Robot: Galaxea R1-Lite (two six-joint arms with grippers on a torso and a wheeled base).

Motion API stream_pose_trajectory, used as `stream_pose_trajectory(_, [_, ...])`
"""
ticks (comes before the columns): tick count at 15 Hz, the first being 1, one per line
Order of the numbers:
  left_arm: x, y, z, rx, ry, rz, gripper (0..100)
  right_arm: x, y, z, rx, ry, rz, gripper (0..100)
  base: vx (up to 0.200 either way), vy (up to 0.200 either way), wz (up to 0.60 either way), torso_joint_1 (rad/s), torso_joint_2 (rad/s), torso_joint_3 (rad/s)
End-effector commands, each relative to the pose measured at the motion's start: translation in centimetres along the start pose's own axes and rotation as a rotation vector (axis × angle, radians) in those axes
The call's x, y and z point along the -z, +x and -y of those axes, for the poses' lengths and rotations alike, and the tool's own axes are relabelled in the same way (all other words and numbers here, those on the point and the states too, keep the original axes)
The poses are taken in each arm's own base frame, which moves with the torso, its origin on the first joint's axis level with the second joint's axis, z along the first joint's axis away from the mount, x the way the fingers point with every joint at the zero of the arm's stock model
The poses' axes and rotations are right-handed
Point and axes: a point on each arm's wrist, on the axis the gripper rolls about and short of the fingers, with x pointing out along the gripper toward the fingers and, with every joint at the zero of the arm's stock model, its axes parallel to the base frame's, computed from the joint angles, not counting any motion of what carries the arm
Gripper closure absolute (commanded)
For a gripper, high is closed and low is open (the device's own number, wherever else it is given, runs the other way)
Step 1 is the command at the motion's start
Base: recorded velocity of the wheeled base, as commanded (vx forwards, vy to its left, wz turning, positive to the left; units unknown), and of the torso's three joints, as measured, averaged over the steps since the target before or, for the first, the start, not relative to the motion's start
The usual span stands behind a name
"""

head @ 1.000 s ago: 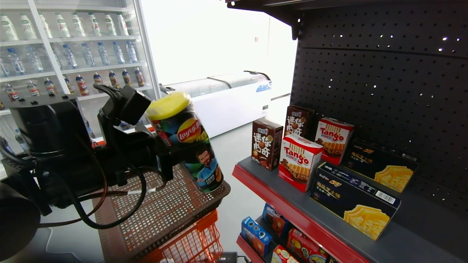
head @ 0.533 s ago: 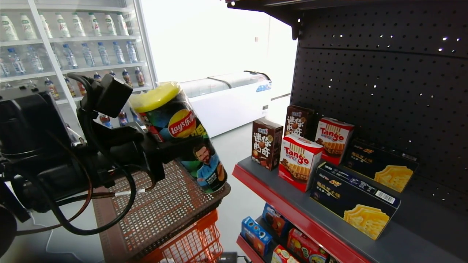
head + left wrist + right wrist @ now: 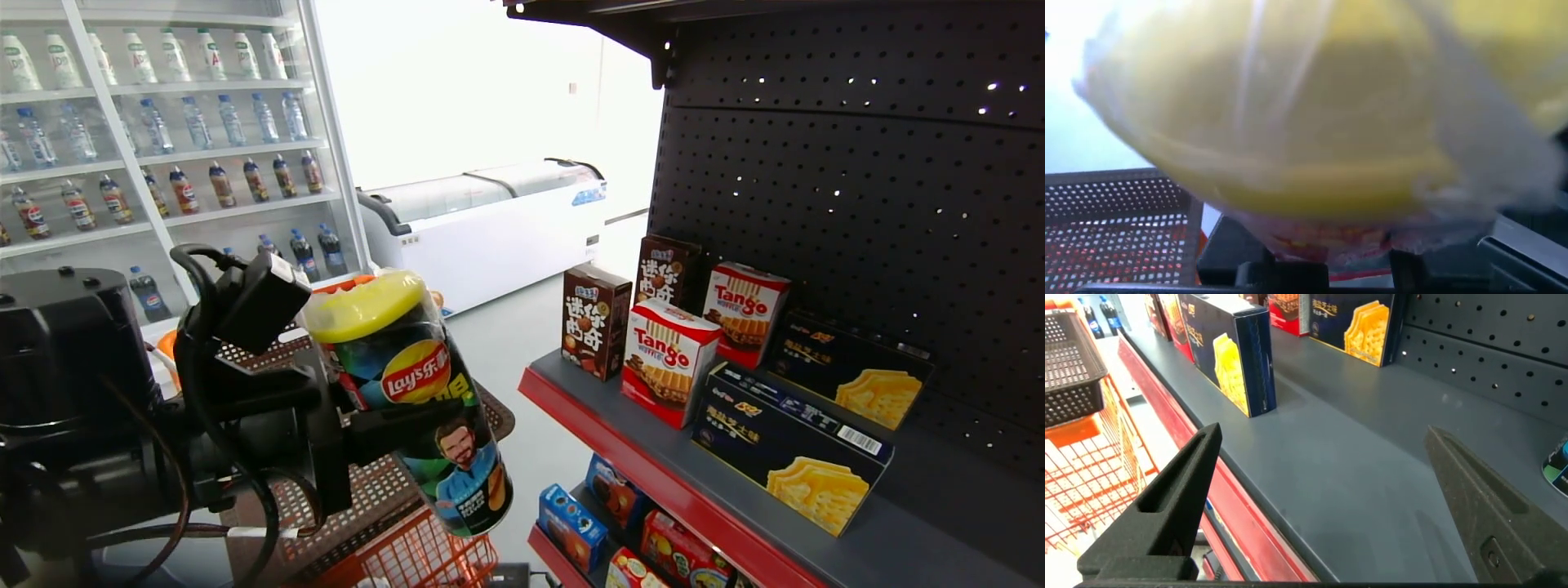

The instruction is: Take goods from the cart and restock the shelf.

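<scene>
Since half a second ago the left tool (image 3: 371,420) and its chip can (image 3: 416,371) have been lowered and carried slightly toward the shelf (image 3: 653,457). The bottles in the cooler (image 3: 163,122) behind, then partly covered by the arm, are now exposed. The shelf goods are unmoved.

- Chip can: clamped at mid-body in the left tool and tilted, yellow lid up. It is held over the near edge of the cart (image 3: 367,498), off the perforated tray and well short of the shelf. In the left wrist view the yellow lid (image 3: 1290,122) is seen close up, with the cart tray (image 3: 1118,204) behind it.
- Can label: a round red-and-yellow logo on a dark multicoloured wrap, with a printed figure in blue lower down.
- Right tool (image 3: 1327,514): fingers spread wide, nothing between them, above the bare grey deck of the shelf (image 3: 1355,433).
- Shelf labels: brown boxes (image 3: 596,321) with white characters, red-and-white wafer boxes (image 3: 668,362) with red lettering, and dark blue boxes (image 3: 788,445) with pictured yellow crackers and a barcode. One dark blue box (image 3: 1241,355) stands near the right tool.
</scene>
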Motion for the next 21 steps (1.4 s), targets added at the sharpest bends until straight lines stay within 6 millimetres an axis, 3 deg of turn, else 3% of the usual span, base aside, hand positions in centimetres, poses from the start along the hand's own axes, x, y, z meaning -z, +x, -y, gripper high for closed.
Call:
stream_pose_trajectory(1, [-0.2,-0.8,1.0,0.015,0.015,0.014,100,0.0,0.0,0.0,-0.001,0.001,-0.001,0,0.000,0.000,0.00,0.000,0.00,0.000])
stream_pose_trajectory(13, [0.2,-1.4,2.0,0.045,-0.002,-0.023,100,0.0,0.0,0.0,-0.001,0.000,-0.001,0,0.000,0.000,0.00,0.000,0.00,0.000])
stream_pose_trajectory(21, [0.3,-1.3,1.9,0.042,-0.004,-0.027,100,0.0,0.0,0.0,-0.001,0.000,-0.001,0,0.000,0.000,-0.60,0.004,0.00,0.002])
